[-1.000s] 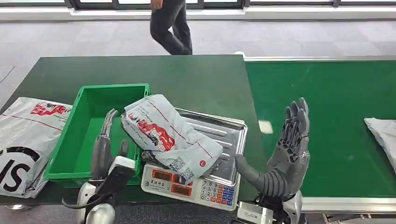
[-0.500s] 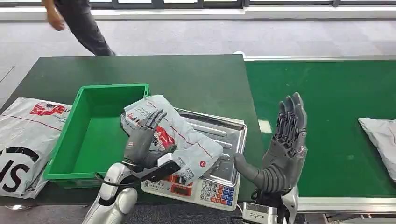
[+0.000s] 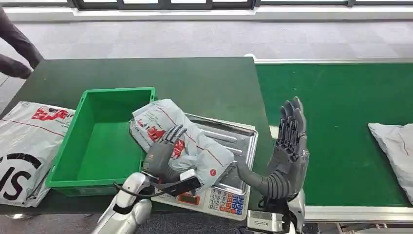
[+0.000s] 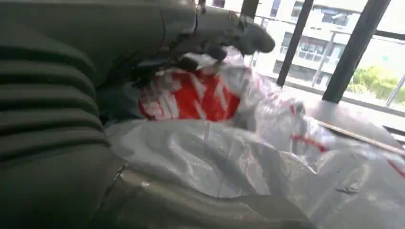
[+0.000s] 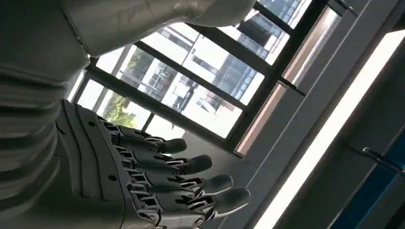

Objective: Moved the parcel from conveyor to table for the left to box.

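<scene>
The left hand takes up much of this close view, its grey ribbed cover nearest and its dark fingers lying over a crumpled grey plastic parcel with a red printed patch. Behind the parcel stand dark window frames, with buildings and green trees outside.

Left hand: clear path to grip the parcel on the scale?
Probably yes. The left hand already rests on the parcel lying on the scale, nothing between them; the right hand is raised clear beside it.

The dark green table bears a green bin, a scale and a grey bag.
</scene>
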{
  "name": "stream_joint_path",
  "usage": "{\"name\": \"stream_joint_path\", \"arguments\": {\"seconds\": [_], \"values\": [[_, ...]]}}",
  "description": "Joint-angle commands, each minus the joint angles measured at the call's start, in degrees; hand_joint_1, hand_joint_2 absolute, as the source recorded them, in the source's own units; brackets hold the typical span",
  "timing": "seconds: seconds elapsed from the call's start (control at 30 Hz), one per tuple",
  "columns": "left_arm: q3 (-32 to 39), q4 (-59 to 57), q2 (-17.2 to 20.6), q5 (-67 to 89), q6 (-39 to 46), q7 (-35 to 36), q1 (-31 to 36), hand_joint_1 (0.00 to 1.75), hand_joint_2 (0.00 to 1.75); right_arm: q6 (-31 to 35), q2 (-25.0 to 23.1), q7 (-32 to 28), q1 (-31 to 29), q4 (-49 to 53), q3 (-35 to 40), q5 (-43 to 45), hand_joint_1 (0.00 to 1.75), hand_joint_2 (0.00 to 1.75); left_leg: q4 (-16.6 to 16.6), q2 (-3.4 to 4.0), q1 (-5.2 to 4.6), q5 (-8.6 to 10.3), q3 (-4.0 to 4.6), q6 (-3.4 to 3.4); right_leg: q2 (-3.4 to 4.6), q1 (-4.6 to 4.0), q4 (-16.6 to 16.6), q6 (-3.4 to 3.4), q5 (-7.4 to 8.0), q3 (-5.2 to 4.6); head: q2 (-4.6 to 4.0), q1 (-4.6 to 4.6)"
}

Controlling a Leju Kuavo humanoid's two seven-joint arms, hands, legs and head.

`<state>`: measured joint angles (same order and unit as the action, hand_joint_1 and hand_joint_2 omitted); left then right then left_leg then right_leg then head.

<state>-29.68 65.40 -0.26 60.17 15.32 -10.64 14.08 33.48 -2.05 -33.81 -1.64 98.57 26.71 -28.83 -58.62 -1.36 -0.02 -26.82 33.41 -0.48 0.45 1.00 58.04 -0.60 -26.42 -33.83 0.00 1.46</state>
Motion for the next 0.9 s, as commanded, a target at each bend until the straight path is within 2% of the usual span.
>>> {"name": "stream_joint_path", "arguments": {"seconds": [0.03,0.53,0.77,0.8,0.9], "values": [[-4.9,-8.3,1.0,0.5,-1.2,0.1,3.1,0.0,1.75,-0.4,-0.3,0.0,-3.0,-4.7,1.5,0.5,0.0,1.75,0.1,0.16,0.03,0.05,-0.1,-0.03,0.03,-0.05,-0.1,0.06,0.08,0.08,0.0,0.0],[-5.0,-8.4,1.0,0.5,-1.3,0.1,3.2,0.0,1.75,-0.4,-0.3,0.0,-2.9,-4.6,1.5,0.5,0.0,1.75,0.2,0.23,0.05,0.08,-0.19,-0.04,0.07,-0.07,-0.2,0.08,0.12,0.17,0.0,0.0],[-7.4,-12.6,0.5,1.6,-1.2,-0.5,6.7,0.0,1.75,-1.8,-1.1,0.3,-3.4,-4.5,0.9,0.3,0.0,1.75,0.2,0.16,0.04,0.14,-0.19,-0.03,-0.03,-0.06,-0.2,0.08,0.15,0.2,0.0,0.0],[-7.3,-12.7,0.6,1.4,-0.8,-0.4,7.2,1.75,1.75,-2.1,-1.3,0.4,-4.1,-4.9,0.8,0.3,0.0,1.75,0.2,0.16,0.04,0.13,-0.19,-0.02,0.0,-0.06,-0.2,0.07,0.13,0.21,0.0,0.0],[-7.9,-13.9,0.6,1.3,-1.9,-0.5,8.9,1.75,1.75,-2.4,-2.0,0.6,-6.0,-6.4,0.9,0.5,0.0,1.75,0.1,0.19,0.04,0.14,-0.15,0.0,0.05,-0.05,-0.1,0.06,0.15,0.18,0.0,0.0]]}}
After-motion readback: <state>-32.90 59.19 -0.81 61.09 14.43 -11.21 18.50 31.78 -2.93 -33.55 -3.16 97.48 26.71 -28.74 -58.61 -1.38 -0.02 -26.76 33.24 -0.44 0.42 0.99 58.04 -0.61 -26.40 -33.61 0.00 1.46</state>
